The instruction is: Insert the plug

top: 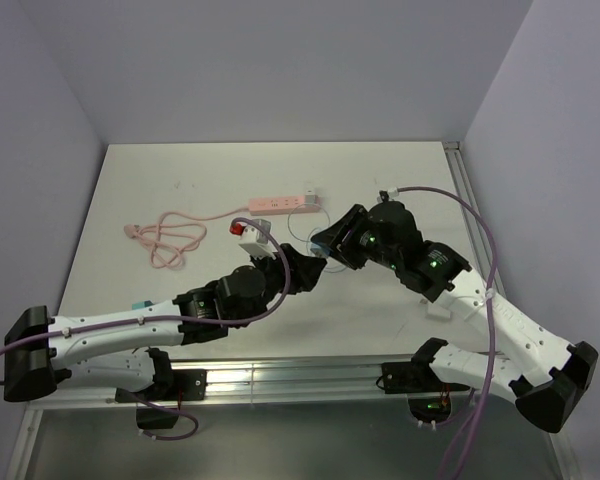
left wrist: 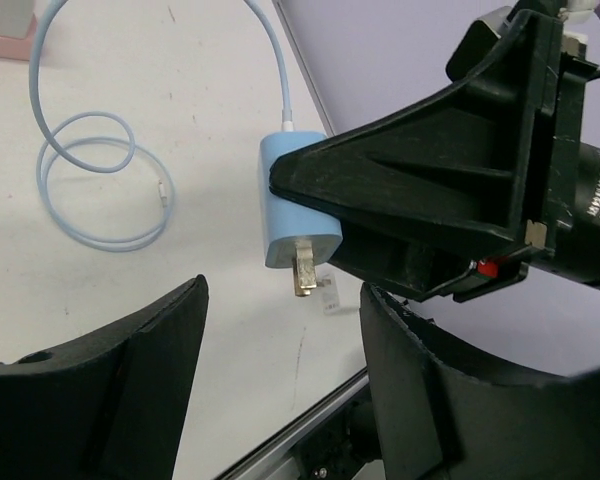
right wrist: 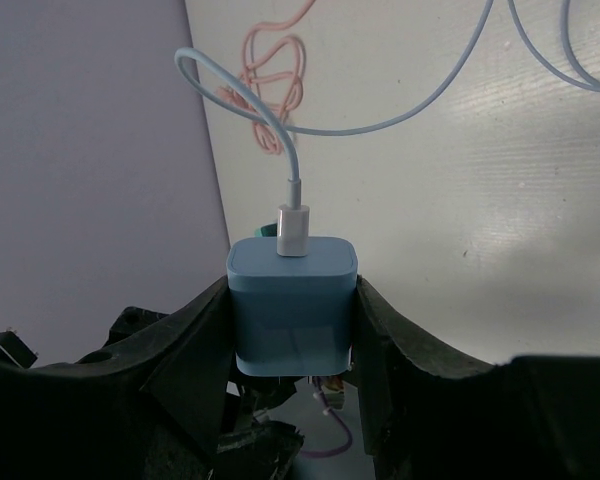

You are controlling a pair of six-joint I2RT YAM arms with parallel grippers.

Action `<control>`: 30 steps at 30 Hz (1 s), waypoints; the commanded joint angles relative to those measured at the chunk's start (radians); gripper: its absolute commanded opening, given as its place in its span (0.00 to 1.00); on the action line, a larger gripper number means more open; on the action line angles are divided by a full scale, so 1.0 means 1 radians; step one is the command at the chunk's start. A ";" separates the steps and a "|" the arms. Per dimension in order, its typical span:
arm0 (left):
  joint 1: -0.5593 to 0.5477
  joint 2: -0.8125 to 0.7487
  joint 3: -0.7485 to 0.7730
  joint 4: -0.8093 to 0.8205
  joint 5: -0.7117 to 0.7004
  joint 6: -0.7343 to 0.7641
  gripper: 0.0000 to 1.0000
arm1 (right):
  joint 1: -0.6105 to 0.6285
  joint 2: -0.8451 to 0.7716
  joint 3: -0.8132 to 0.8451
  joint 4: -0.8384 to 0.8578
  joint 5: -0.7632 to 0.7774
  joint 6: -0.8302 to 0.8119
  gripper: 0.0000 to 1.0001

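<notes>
The light-blue plug is clamped between my right gripper's black fingers and held above the table. Its white connector and pale blue cable run up out of its top. In the left wrist view the plug points its metal prongs toward my left gripper's open fingers, with the right gripper's fingers around it. My left gripper is open and empty just below and in front of the prongs. In the top view both grippers, left and right, meet mid-table with the plug still showing between them.
The pink power strip lies at the back middle, a white adapter at its right end. Its pink cord coils to the left. The plug's cable loops on the table near the strip. A metal rail edges the table front.
</notes>
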 commanded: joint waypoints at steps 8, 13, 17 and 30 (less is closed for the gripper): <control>-0.008 0.068 0.074 0.077 -0.021 -0.008 0.65 | 0.025 -0.036 0.034 0.048 0.012 0.013 0.00; -0.008 0.077 0.081 0.077 -0.037 -0.005 0.63 | 0.038 -0.038 0.032 0.053 -0.004 0.011 0.00; 0.003 0.068 0.068 0.094 -0.026 -0.008 0.53 | 0.054 -0.041 0.028 0.054 -0.013 0.007 0.00; 0.123 -0.102 -0.034 0.062 0.181 0.033 0.00 | 0.057 -0.075 0.078 0.019 -0.045 -0.195 0.57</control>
